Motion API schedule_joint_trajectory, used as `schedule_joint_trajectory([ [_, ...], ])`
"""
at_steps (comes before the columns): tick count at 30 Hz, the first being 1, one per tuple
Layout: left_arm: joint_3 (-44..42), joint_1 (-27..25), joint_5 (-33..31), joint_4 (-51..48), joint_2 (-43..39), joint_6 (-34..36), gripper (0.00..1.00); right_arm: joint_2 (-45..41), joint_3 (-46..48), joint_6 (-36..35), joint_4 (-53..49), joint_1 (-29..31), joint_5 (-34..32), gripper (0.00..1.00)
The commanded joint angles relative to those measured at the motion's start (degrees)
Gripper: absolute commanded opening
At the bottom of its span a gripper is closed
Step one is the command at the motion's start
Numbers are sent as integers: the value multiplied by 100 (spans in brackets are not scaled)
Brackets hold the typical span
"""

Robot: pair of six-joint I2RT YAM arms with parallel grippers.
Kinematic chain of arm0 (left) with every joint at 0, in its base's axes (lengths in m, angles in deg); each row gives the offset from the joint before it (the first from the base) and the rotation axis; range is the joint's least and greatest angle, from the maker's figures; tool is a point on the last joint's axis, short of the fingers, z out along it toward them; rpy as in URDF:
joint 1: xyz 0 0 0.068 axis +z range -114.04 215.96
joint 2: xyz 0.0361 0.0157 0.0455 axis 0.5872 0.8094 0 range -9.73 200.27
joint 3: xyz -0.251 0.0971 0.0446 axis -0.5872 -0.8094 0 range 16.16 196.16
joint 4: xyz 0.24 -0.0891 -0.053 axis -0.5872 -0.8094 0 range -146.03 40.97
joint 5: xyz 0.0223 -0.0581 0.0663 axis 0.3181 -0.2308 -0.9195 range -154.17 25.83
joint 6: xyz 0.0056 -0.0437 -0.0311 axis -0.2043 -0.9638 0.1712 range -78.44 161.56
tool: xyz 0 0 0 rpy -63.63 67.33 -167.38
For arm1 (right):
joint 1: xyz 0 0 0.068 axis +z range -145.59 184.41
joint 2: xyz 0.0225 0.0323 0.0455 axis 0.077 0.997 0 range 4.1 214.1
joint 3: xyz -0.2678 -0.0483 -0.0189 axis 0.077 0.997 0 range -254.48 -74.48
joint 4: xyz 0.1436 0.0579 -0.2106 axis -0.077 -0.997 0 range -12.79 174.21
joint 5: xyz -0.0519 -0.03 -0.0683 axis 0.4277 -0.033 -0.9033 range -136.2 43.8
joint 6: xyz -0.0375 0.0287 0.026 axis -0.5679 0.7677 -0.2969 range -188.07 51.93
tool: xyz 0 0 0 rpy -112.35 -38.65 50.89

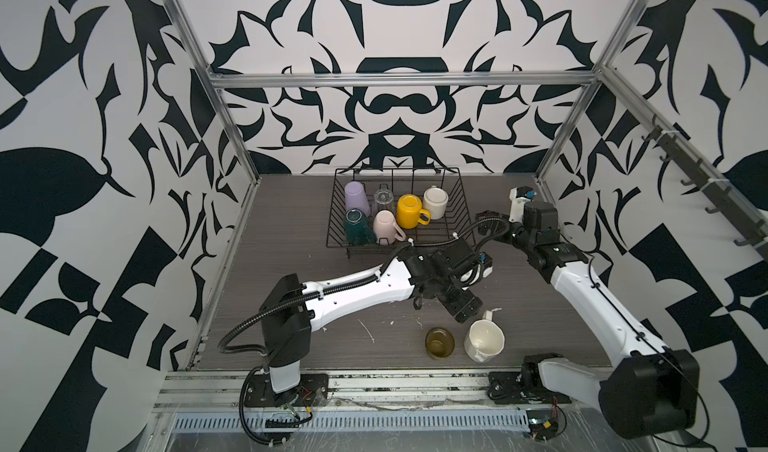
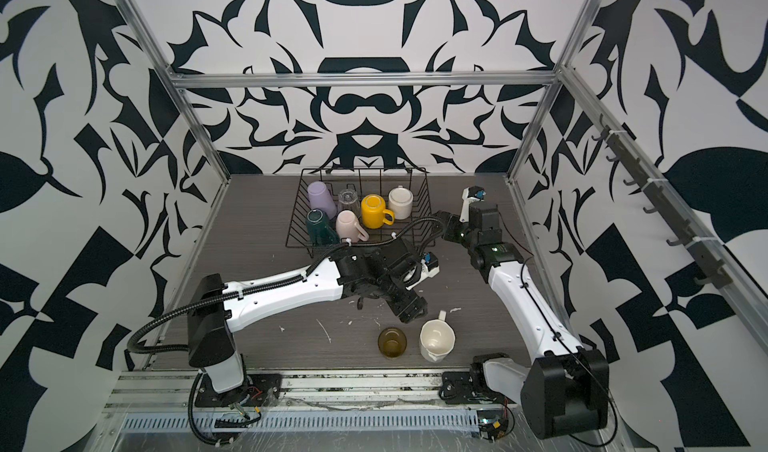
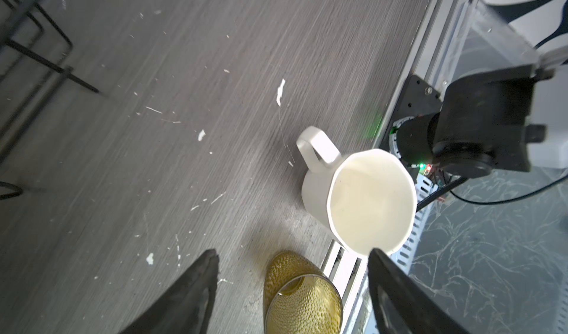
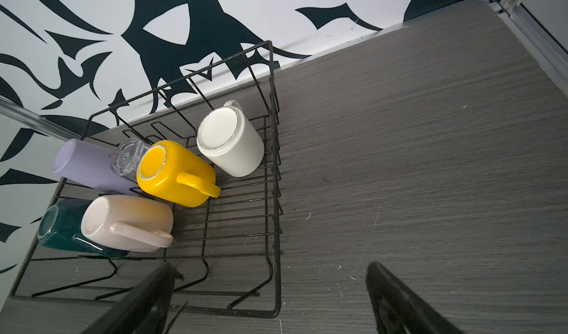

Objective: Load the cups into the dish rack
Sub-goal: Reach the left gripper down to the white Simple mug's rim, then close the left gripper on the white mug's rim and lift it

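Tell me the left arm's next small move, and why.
Probably lower the open left gripper around the white faceted mug and close: the mug stands upright on the table below it, not yet in the dish rack, beside the olive glass.

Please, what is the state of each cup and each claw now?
dish rack: holding six cups
lilac tumbler: inverted
clear glass: inverted
yellow mug: inverted
cream mug: inverted
dark green mug: inverted
pink mug: inverted
olive glass: upright, on table
white faceted mug: upright, on table
left claw: open, empty
right claw: open, empty

Black-and-white patterned walls (image 1: 395,34) enclose grey woodgrain tabletop (image 1: 291,242).
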Motion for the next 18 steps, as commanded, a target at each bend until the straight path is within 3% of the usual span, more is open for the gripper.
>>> schedule_joint_trajectory([
  [1, 232, -132, -73, -379, 133, -94, 79, -232, 53, -90, 25, -46, -88, 99],
  [9, 375, -387, -177, -342, 444, -680, 80, -638, 283, -27, -214, -369, -388, 99],
  [18, 269, -390, -305, -23, 624, -1086, 80, -912, 611, 178, -53, -981, 136, 100],
])
